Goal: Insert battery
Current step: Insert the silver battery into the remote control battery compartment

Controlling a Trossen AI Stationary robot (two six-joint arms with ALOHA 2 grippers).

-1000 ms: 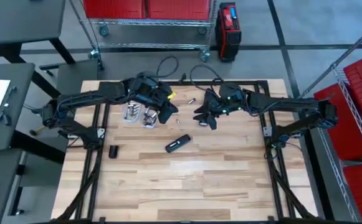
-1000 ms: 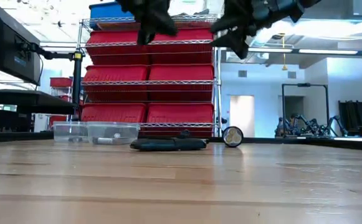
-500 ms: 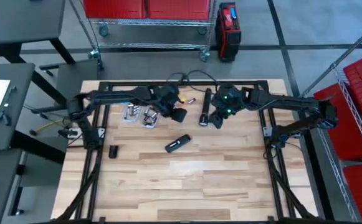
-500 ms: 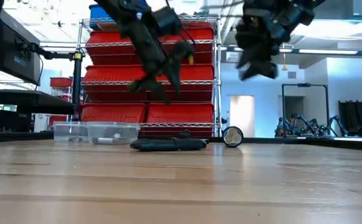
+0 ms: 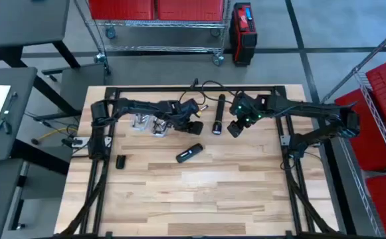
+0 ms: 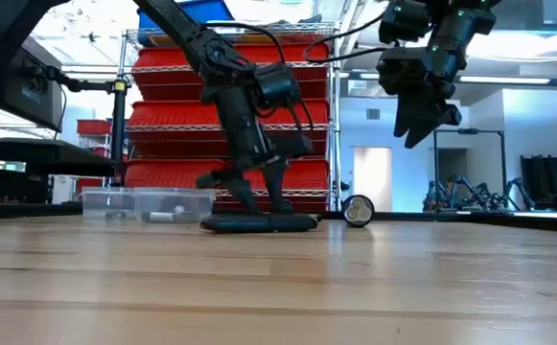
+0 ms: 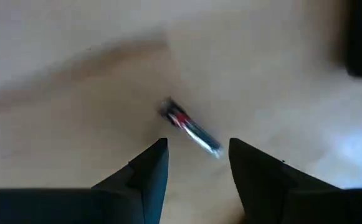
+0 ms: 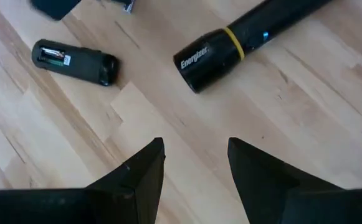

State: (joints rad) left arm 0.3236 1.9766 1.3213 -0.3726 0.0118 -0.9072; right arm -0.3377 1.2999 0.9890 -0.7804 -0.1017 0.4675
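High view – wood table [image 5: 199, 192], red bins [image 6: 230, 125] behind, left gripper [image 7: 196, 155] and right gripper [image 8: 196, 155] spread, empty.

Flashlight [image 5: 218, 114] between both arms; remote [image 5: 189, 153] nearer front; trays [image 5: 148, 123] left.

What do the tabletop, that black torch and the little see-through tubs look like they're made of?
The tabletop looks like pale wood planks: visible grain and board seams, low sheen. The torch has a smooth black body with a yellow band and printed lettering; plastic or coated metal, I can't tell which. The tubs look like clear plastic, since the red shelves show through their walls.
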